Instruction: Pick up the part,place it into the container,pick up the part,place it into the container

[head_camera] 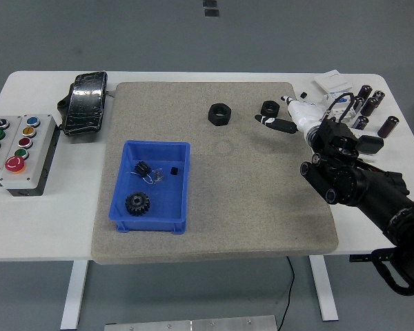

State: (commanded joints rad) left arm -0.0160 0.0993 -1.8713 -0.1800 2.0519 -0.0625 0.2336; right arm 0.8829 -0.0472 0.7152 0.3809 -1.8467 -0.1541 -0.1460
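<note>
A large black hex nut (pixel 220 114) lies on the grey mat (pixel 262 200) near its far middle. A smaller black nut (pixel 269 107) lies to its right. A blue bin (pixel 183 186) on the mat's left holds a black gear (pixel 136 203) and two small black parts. My right hand (pixel 279 118) comes in from the right, fingers spread and holding nothing, just right of and a little nearer than the small nut. My left arm is out of view.
A button box (pixel 19 148) stands at the table's left edge. A black wrapped block (pixel 85 102) lies beside the mat's far left corner. Several black cylinders (pixel 370 103) and small white boxes (pixel 333 85) sit at the far right.
</note>
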